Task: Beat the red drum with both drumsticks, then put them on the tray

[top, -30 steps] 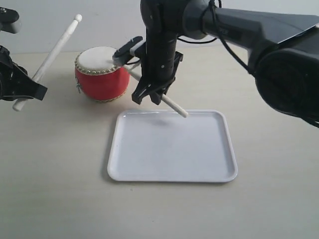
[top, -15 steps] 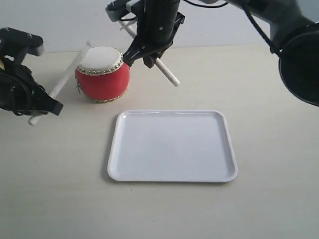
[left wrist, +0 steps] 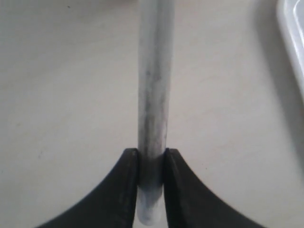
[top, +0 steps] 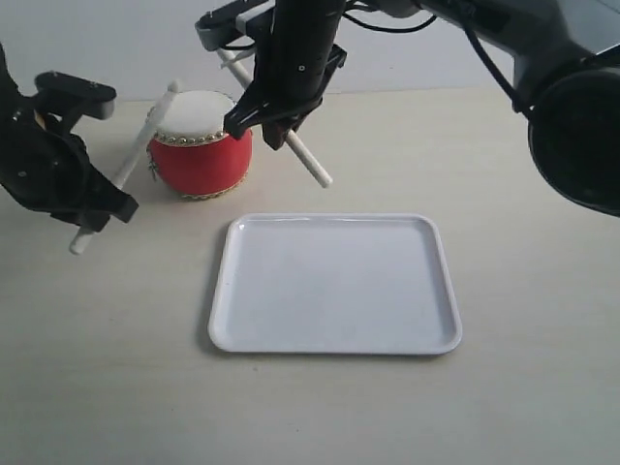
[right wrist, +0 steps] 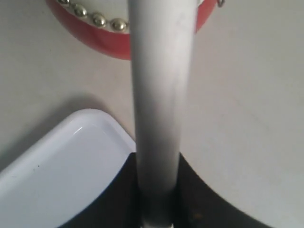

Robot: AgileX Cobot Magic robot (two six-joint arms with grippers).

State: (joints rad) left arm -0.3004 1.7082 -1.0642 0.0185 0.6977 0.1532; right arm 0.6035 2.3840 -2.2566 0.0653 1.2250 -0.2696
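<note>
The red drum (top: 199, 160) with its cream skin stands behind the white tray (top: 334, 286). My left gripper (top: 97, 208) is shut on the lower part of one drumstick (top: 131, 165), which slants up so that its rounded tip lies at the drum's left rim. The left wrist view shows that stick (left wrist: 154, 95) pinched between the black fingers (left wrist: 128, 190). My right gripper (top: 276, 114) hangs above the drum's right side, shut on the other drumstick (top: 308, 165), which slopes down toward the tray. In the right wrist view this stick (right wrist: 159, 95) crosses the drum (right wrist: 95, 33) and the tray's corner (right wrist: 57, 166).
The pale tabletop (top: 523, 291) stretches round the tray and drum. A light wall rises behind the table. The right arm's dark links (top: 572, 107) fill the upper right of the exterior view.
My right gripper has risen from just above the tray's back edge to above the drum, carrying its stick. My left gripper has moved right and its stick's tip has dropped to the drum's rim.
</note>
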